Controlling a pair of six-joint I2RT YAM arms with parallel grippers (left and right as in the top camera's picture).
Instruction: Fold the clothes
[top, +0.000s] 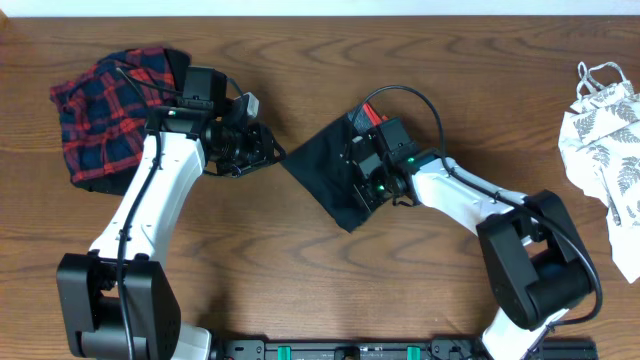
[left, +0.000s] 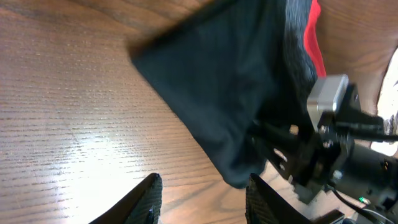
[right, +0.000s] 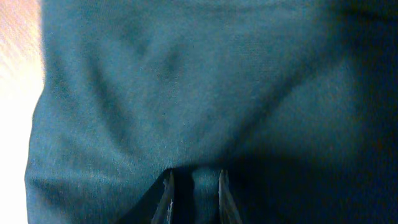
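Black soft-fabric leggings (top: 320, 175) are pinched by the right gripper (right: 194, 179), which should lift slowly (left gripper (left: 204, 190) gapes empty beside them).

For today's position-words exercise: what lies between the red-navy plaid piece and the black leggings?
In the overhead view, the left gripper sits between the plaid piece and the black leggings.
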